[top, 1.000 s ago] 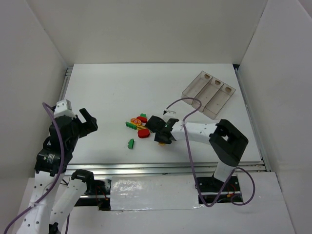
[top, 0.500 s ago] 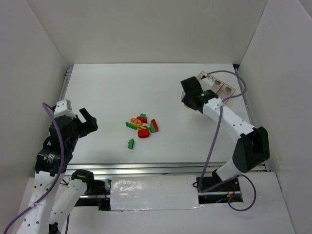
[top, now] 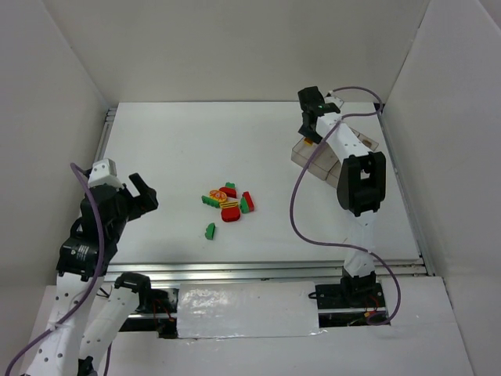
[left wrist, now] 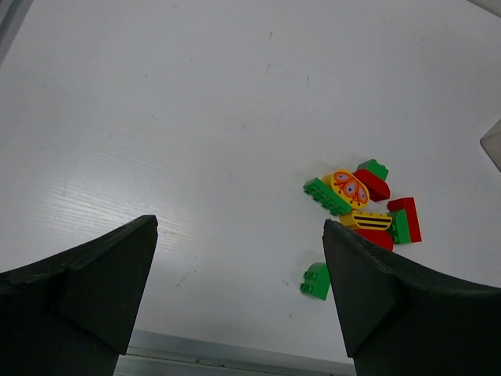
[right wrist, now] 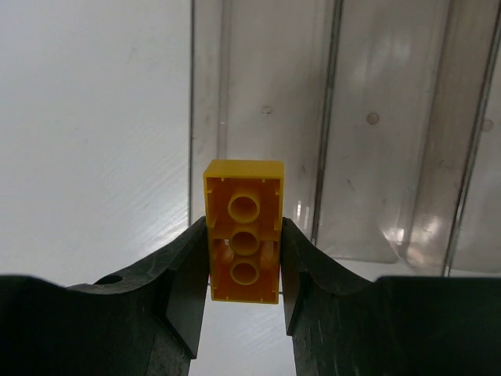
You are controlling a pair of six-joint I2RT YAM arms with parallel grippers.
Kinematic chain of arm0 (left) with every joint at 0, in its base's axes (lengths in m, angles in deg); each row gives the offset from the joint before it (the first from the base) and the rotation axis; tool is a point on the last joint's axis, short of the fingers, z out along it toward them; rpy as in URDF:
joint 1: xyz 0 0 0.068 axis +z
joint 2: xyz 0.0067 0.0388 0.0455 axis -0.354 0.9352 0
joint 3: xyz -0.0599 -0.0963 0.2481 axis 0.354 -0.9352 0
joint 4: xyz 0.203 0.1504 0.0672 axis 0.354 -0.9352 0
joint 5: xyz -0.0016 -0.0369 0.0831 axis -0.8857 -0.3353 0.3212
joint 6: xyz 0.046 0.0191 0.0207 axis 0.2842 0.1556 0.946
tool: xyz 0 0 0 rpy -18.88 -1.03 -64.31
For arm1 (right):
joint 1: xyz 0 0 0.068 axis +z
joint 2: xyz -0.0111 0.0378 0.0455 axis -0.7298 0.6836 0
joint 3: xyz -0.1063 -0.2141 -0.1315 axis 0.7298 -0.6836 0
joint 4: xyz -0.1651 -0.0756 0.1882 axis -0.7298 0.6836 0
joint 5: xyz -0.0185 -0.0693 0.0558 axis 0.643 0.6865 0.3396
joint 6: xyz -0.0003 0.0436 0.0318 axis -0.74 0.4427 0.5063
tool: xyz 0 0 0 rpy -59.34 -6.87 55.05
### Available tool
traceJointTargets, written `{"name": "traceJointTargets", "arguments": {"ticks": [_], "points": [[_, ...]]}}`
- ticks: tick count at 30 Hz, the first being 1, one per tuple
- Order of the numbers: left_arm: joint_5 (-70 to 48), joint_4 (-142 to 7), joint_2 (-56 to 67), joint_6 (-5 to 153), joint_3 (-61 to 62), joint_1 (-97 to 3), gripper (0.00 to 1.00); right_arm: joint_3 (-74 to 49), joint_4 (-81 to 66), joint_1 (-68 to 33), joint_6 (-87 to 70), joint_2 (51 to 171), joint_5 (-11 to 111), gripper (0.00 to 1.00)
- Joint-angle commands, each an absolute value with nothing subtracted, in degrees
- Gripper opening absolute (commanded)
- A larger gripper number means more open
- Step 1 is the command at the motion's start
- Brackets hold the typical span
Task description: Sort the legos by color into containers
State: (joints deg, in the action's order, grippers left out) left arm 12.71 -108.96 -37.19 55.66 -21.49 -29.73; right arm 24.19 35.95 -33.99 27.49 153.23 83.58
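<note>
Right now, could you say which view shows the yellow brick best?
The right wrist view: the yellow brick fills the centre, underside facing the camera, clamped in the right gripper above the tray. The top external view shows at most an orange speck; the left wrist view misses it.

Your right gripper (right wrist: 243,235) has black jaws; the brick (right wrist: 243,240) between them is plain yellow, unprinted. The tray (right wrist: 391,117) is clear with a smoky grey tint. The desk (left wrist: 156,117) is white.

In the pile you have:
- a red brick (left wrist: 412,213)
- a green brick (left wrist: 324,194)
- a yellow round piece (left wrist: 349,186) printed with an orange-red wing pattern
- a yellow piece (left wrist: 368,221) with black stripes

The lone brick (left wrist: 316,280) is green. The left gripper (left wrist: 239,223) has black jaws.
</note>
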Motion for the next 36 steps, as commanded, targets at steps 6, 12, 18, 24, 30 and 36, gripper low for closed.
{"name": "traceJointTargets", "arguments": {"ticks": [6,12,18,24,30,36], "points": [[11.2,-106.6,-36.7,57.1,-21.4,-30.1,1.0,26.8,38.0,-35.7,24.3,153.6,82.2,0.54],[11.0,-106.4,-36.5,57.2,-21.3,-30.0,1.0,25.5,36.9,-35.8,23.6,150.8,82.0,0.9],[11.3,-106.6,-35.7,57.0,-21.2,-30.1,1.0,19.2,33.0,-32.0,19.1,142.7,77.1,0.91],[11.4,-106.7,-35.0,57.0,-21.2,-30.0,1.0,12.6,31.1,-17.4,12.7,136.8,72.7,0.9],[10.8,-106.5,-35.0,57.2,-21.3,-30.1,1.0,6.6,31.8,-4.5,10.8,137.6,72.2,0.86],[10.5,-106.4,-34.7,57.3,-21.4,-30.1,0.99,-1.2,29.8,-0.7,10.0,137.1,72.8,0.87]]}}
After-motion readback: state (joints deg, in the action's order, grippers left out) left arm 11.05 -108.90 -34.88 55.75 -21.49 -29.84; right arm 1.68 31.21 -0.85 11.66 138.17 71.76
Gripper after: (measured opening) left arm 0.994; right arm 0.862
